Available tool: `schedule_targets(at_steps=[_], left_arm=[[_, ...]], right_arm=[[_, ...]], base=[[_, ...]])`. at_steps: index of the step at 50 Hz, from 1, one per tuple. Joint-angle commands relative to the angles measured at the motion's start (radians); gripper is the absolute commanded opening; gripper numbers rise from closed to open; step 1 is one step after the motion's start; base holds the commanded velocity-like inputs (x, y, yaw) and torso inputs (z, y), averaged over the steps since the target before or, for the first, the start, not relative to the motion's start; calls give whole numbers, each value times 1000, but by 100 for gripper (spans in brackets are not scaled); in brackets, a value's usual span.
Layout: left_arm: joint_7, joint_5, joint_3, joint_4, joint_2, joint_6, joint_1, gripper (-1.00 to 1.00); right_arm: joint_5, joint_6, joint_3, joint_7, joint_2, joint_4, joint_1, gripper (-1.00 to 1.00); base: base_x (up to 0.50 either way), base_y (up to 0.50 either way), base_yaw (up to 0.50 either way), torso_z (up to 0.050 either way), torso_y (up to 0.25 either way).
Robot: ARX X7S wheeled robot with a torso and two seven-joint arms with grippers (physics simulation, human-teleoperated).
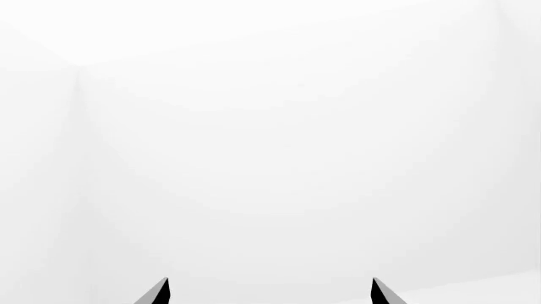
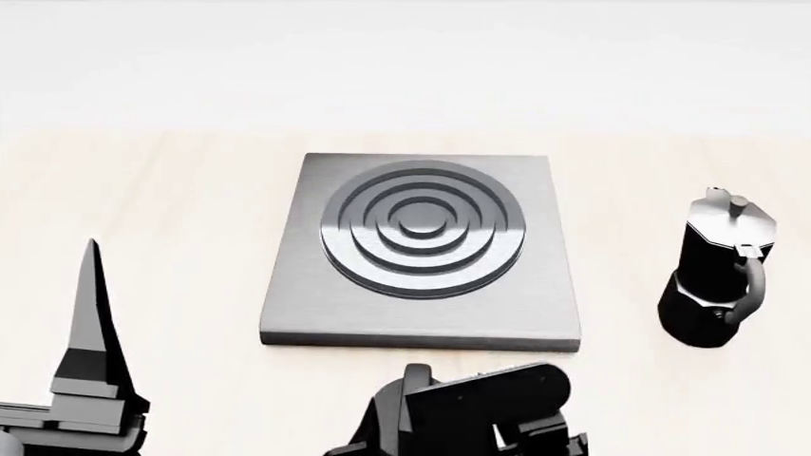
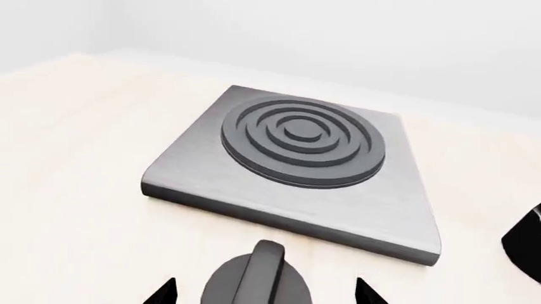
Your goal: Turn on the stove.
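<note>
The stove [image 2: 419, 252] is a flat grey square slab with dark concentric burner rings, lying mid-table in the head view and also shown in the right wrist view [image 3: 296, 164]. Its round dark knob [image 3: 258, 278] with a raised fin sits on the table just in front of the slab's near edge. My right gripper [image 3: 265, 291] is open, one fingertip on each side of the knob with gaps to it. In the head view the right wrist [image 2: 481, 404] covers the knob. My left gripper [image 1: 270, 292] is open and empty, facing a white wall; it stands at the near left [image 2: 89, 323].
A black moka pot [image 2: 716, 275] stands upright to the right of the stove; its dark edge shows in the right wrist view [image 3: 528, 244]. The light wooden table [image 2: 165, 218] ends at a white wall behind the stove.
</note>
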Motion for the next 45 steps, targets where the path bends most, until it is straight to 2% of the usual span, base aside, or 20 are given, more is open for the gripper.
schedule_targets(at_steps=[1,45], left_arm=[[-4,-2,3,-2,-3,1,0,100],[-20,-9,14,-12,-14,6,-5,100]], right_arm=[[30,-18,3,21,3,65,11,100],[106,-76,-26,69,29,261,77,100]], base=[[0,0,0,0,0],[0,0,0,0,0]])
